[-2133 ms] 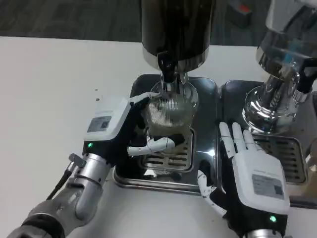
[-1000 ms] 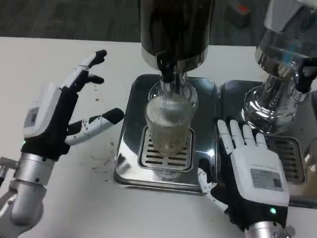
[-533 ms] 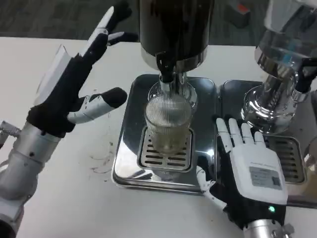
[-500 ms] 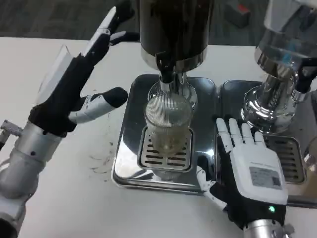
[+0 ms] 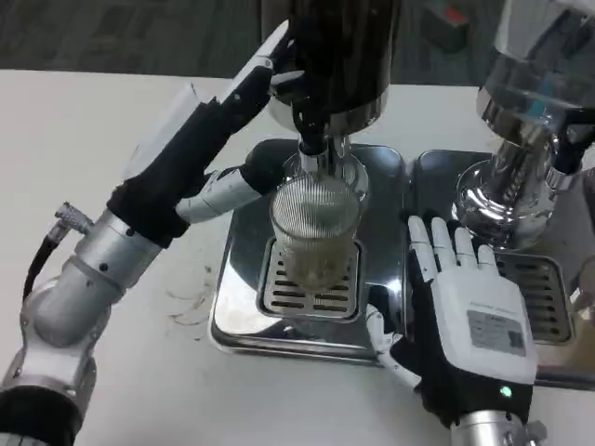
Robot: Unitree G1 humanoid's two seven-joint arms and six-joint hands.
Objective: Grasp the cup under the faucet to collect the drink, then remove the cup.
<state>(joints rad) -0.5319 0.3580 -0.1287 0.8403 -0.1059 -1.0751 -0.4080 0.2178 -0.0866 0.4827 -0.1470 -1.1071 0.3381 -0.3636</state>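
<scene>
White tabletop (image 5: 112,139); my left hand (image 5: 209,139) fingers spread, empty, reaching dispenser (image 5: 330,56); thumb near cup (image 5: 314,232) may topple it; right hand (image 5: 469,325) flat, empty.

Both robot hands (image 5: 200,153) (image 5: 465,316) open, fingers extended

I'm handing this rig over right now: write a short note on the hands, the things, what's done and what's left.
Left hand: holds nothing, fingers spread, raised with its fingertips at the dark dispenser near the faucet.
Right hand: open, lying flat at the right edge of the drip tray, holding nothing.
Cup: ribbed, clear, upright on the tray's grate directly under the faucet; neither hand touches it. How full it is cannot be told.
Done: cup placed under the faucet.
Left: collect the drink if not yet poured, then grasp the cup and remove it.
</scene>
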